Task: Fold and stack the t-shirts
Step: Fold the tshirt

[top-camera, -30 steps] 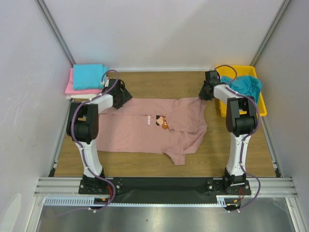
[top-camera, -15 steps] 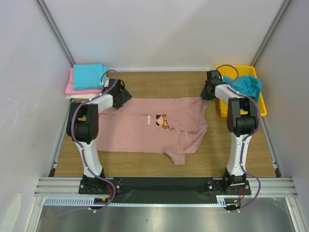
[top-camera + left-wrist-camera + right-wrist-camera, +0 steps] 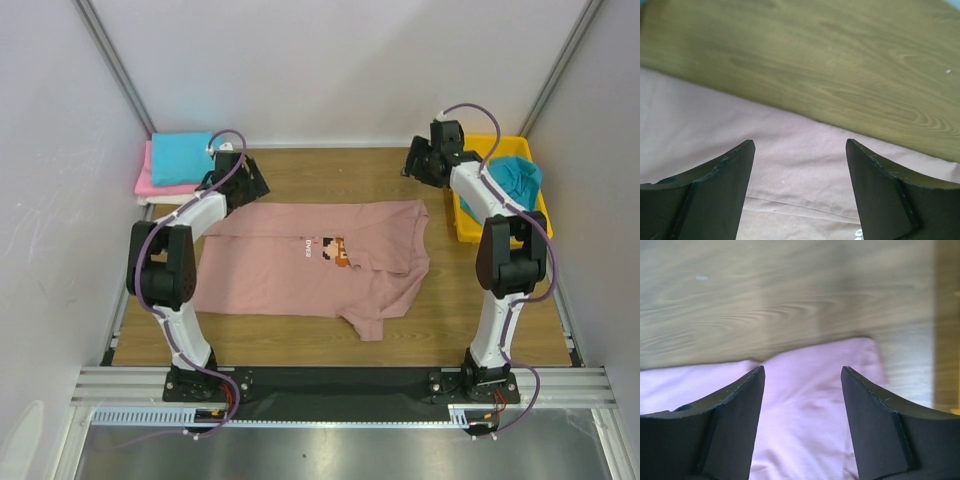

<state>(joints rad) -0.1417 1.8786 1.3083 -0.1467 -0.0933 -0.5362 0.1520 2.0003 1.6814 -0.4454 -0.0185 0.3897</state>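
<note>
L gripper [image 3: 799,142]: jaws wide, nothing between them; over far edge of dusty-pink shirt [image 3: 300,270].
R gripper [image 3: 802,368]: jaws wide, nothing held; that shirt's far-right corner below the tips.
Writing: small line of text left of pixel-figure print [image 3: 337,251], reads "OVER". No other labels legible.
L arm pose: base at near edge, elbow up, forearm reaching to far-left of worktop [image 3: 330,175], wrist tilted down.
R arm pose: stretched toward far-right corner, wrist raised beside yellow tray [image 3: 468,233].
Dusty-pink shirt: spread flat mid-worktop, near-right part rumpled.
Stack: folded teal shirt [image 3: 182,157] on bright pink shirt [image 3: 158,182], far-left corner.
Tray: crumpled teal shirt in tray [image 3: 515,178].
</note>
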